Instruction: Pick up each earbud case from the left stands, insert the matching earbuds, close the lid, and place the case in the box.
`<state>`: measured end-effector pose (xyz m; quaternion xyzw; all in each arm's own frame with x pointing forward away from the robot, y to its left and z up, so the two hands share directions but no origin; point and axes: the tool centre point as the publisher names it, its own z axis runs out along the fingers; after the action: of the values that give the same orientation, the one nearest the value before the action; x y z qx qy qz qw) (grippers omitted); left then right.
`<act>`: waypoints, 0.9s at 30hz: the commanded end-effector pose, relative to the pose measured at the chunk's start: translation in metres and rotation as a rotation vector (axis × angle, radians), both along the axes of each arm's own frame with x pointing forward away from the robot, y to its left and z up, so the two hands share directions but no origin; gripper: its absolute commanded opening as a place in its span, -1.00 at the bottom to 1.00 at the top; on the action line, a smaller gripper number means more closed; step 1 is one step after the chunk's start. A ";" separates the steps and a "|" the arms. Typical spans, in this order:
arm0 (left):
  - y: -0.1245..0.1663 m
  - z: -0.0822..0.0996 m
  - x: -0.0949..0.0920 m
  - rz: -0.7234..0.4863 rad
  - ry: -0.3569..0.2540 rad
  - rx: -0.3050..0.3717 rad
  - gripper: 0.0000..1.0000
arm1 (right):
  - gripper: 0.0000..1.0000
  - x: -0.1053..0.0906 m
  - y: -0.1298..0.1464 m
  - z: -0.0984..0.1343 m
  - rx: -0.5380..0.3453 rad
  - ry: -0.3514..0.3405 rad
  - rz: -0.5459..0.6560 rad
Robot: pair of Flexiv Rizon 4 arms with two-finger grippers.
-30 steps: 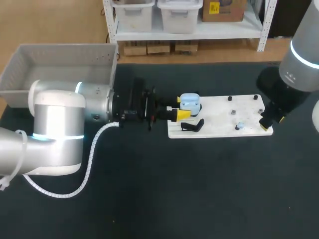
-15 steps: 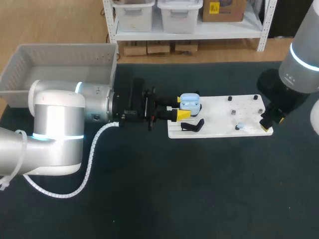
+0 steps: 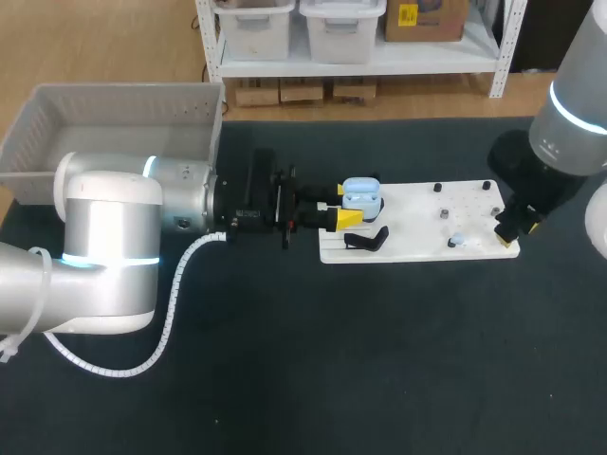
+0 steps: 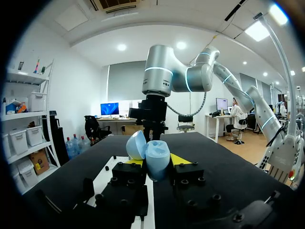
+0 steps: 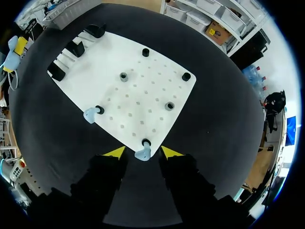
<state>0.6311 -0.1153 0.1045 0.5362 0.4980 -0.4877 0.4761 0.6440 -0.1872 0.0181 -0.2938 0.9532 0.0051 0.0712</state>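
My left gripper (image 3: pixel 347 216) is shut on a light blue earbud case (image 3: pixel 361 194) whose lid stands open, held just over the left end of the white board (image 3: pixel 417 227). In the left wrist view the case (image 4: pixel 157 158) sits between the yellow tips, lid (image 4: pixel 136 145) tipped back. My right gripper (image 5: pixel 143 152) hangs open at the board's right edge, a light blue earbud (image 5: pixel 142 153) between its fingers with a gap on each side. A second earbud (image 5: pixel 90 114) lies by a peg further in; the head view shows it too (image 3: pixel 456 240).
A grey box (image 3: pixel 114 123) stands at the back left, behind my left arm. A black stand (image 3: pixel 367 239) sits on the board next to the case. Small pegs (image 5: pixel 169 106) dot the board (image 5: pixel 143 90), with more black stands (image 5: pixel 76 47) at its left end.
The right gripper has shifted very slightly at the board's right edge. The left arm and the case have not moved.
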 end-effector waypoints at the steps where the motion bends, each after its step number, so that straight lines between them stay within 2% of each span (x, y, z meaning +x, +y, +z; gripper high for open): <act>1: 0.000 -0.001 -0.002 0.007 -0.004 -0.003 -1.00 | -0.15 0.002 0.000 -0.003 0.000 0.004 0.000; 27: 0.000 -0.001 -0.002 0.007 -0.004 -0.003 -1.00 | -0.29 0.001 0.001 -0.005 -0.031 0.000 0.003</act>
<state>0.6310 -0.1153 0.1046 0.5363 0.4980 -0.4877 0.4760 0.6459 -0.1859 0.0133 -0.2975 0.9525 -0.0078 0.0645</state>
